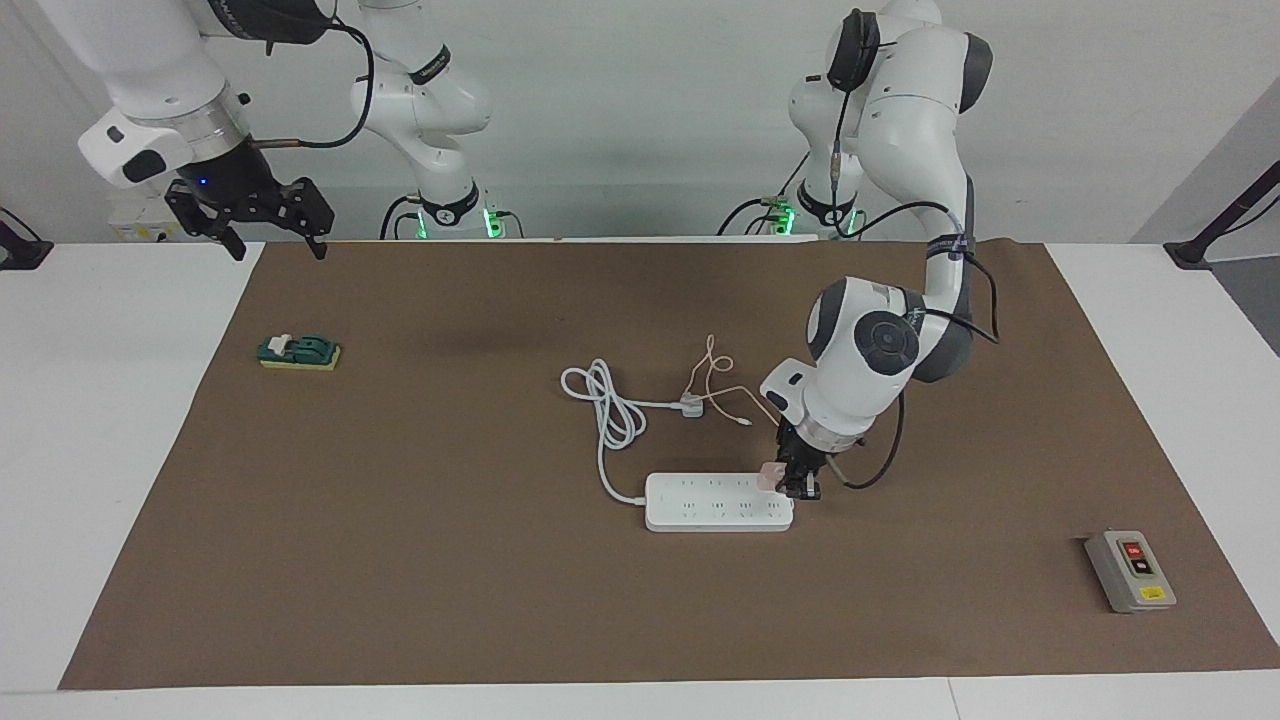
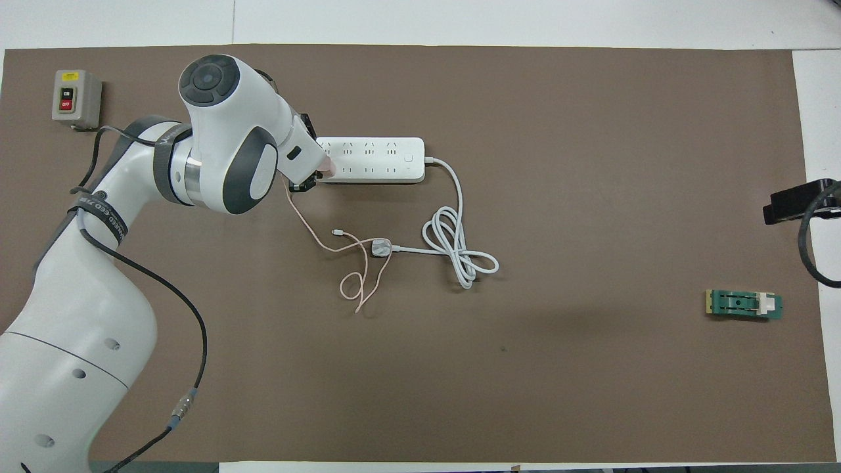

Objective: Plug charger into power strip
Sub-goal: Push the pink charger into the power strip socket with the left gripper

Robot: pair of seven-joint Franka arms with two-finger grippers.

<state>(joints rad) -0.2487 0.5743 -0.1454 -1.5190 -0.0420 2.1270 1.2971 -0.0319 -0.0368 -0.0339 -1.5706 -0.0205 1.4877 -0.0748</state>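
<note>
Lighting: bright, even, diffuse from above. Shadows: one soft dark smudge on the flat brown table mat (image 1: 500, 560), mid-table; a thin one under the long white plastic power strip (image 1: 718, 502). Glare: mild sheen on glossy white arm shells. Focus: both views sharp; slight softness at edges.

A brown mat (image 1: 400, 520) covers most of the white table (image 1: 100, 400). A grey box (image 1: 1130, 571) with a red and a black button sits on the mat toward the left arm's end, far from the robots. A small green block (image 1: 299, 351) with a white piece on top and a yellowish base lies toward the right arm's end, nearer the robots, well apart from the box
</note>
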